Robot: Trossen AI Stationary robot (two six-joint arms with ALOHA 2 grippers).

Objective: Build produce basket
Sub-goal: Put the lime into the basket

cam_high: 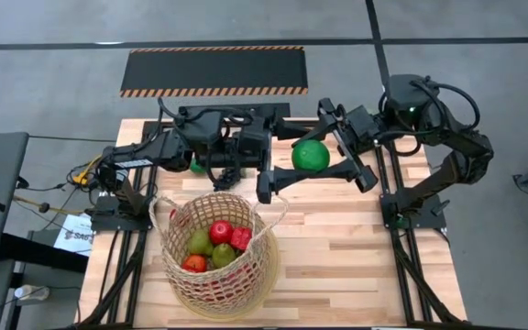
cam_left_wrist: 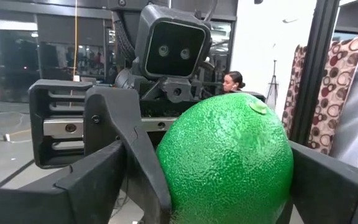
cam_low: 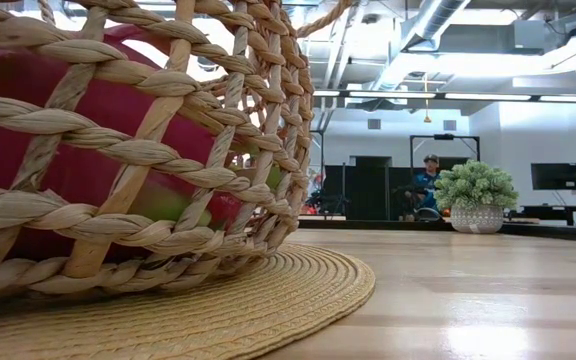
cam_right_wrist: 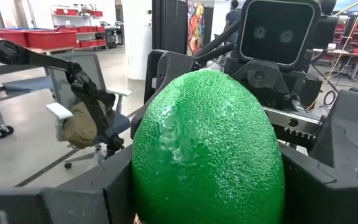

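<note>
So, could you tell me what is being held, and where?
The green lime, gripped at its sides by the right gripper; the left gripper surrounds it too.

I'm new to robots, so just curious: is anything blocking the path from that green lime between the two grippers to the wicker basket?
The left gripper does. The bright green round lime sits high between the left gripper and right gripper, and the left one separates it from the round tan wicker basket, which is open-topped.

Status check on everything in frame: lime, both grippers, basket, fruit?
lime: held off the table, between both grippers.
right gripper: shut on the lime.
left gripper: around the lime, grip unclear.
basket: upright, partly filled.
produce: several pieces lying in the basket.
</note>
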